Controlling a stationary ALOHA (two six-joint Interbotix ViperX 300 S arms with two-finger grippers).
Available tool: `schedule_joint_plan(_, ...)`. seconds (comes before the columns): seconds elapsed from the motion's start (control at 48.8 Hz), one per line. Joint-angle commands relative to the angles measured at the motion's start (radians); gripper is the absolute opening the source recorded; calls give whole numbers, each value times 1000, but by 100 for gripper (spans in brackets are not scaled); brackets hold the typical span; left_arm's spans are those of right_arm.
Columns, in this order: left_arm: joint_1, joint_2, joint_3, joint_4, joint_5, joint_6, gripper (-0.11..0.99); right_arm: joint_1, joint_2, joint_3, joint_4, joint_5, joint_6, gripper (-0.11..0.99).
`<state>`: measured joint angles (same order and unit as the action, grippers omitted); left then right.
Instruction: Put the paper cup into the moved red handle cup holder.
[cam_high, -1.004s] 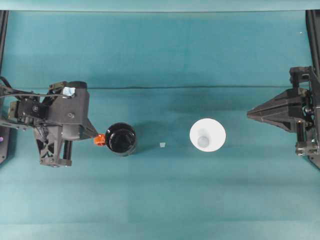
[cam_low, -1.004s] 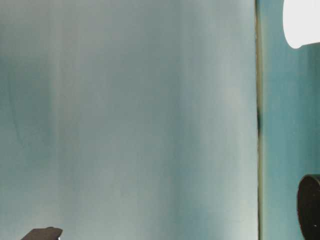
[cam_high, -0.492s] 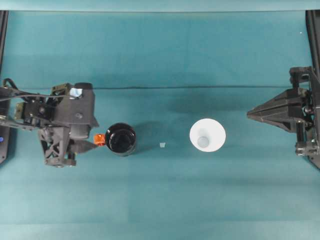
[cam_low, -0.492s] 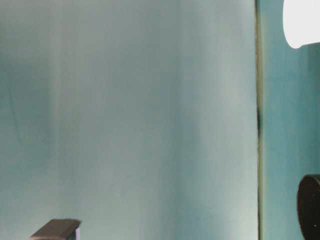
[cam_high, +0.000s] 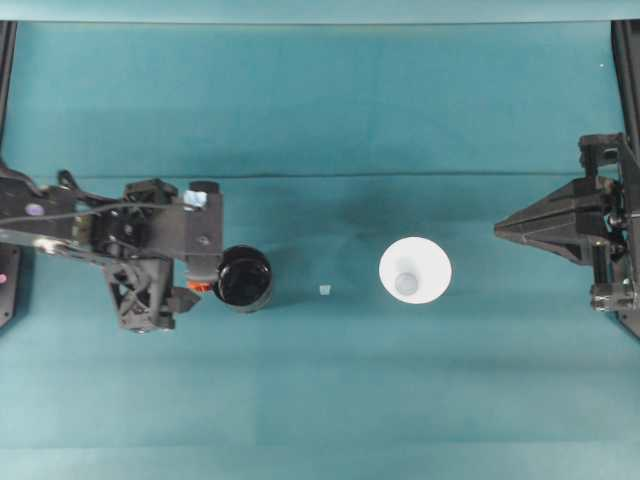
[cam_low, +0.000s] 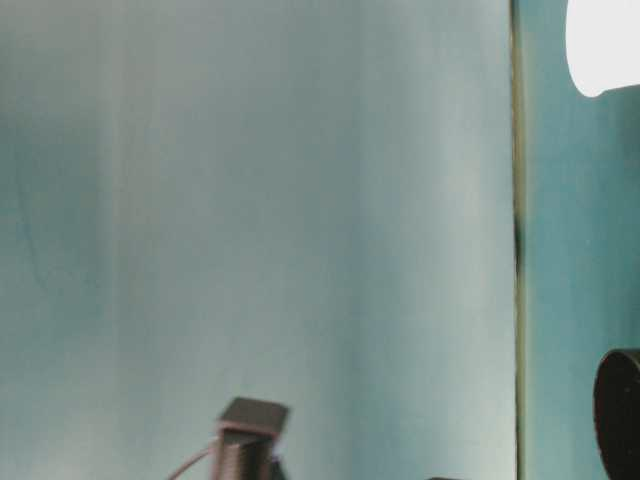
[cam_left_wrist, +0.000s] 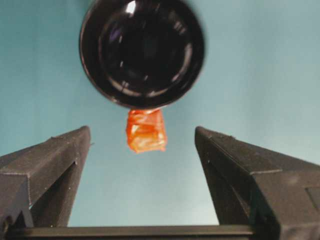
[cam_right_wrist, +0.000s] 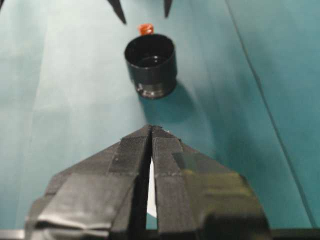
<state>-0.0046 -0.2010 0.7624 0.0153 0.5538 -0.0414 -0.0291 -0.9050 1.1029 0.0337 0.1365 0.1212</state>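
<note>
The red handle cup holder (cam_high: 245, 279) is a glossy black round cup standing left of centre, its orange-red handle tab (cam_high: 200, 286) pointing left. My left gripper (cam_high: 197, 284) is open, a finger on each side of the tab. In the left wrist view the holder (cam_left_wrist: 142, 52) is ahead, the tab (cam_left_wrist: 146, 131) sits between the spread fingers (cam_left_wrist: 50, 165), and nothing touches. The paper cup (cam_high: 415, 270) stands upright and free, right of centre. My right gripper (cam_high: 502, 230) is shut and empty at the right edge, pointing at the cup. Its wrist view shows the holder (cam_right_wrist: 150, 62) beyond the closed fingertips.
A small white scrap (cam_high: 324, 290) lies on the teal cloth between holder and cup. A crease (cam_high: 400, 176) runs across the cloth behind both. In the table-level view the cup (cam_low: 605, 45), the holder (cam_low: 620, 415) and part of the left arm (cam_low: 250, 440) show.
The left arm has turned and come in toward the holder, bringing its open fingers around the orange tab. Holder, cup and right arm have not moved.
</note>
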Motion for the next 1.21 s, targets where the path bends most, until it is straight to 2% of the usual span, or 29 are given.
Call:
schedule_joint_plan(0.0, 0, 18, -5, 0, -28, -2, 89, 0, 6, -23, 2, -5, 9, -8)
schedule_joint_plan(0.369, 3, 117, 5, 2, -74, -2, 89, -2, 6, -21, 2, 2, 9, -8)
schedule_joint_plan(0.512, 6, 120, 5, 0, -100, -2, 89, -2, 6, -20, 2, 0, 11, -8)
schedule_joint_plan(0.963, 9, 120, 11, 2, -100, -2, 88, -2, 6, -18, 2, 2, 12, -8)
schedule_joint_plan(1.086, 9, 120, 11, 0, -100, -5, 80, -2, 6, -17, 2, 2, 11, -8)
schedule_joint_plan(1.127, 6, 120, 11, 2, -100, -5, 74, -2, 6, -17, 2, 2, 12, -8)
schedule_joint_plan(1.189, 3, 120, 9, 0, -100, -5, 60, -2, 6, -17, 2, 2, 12, -8)
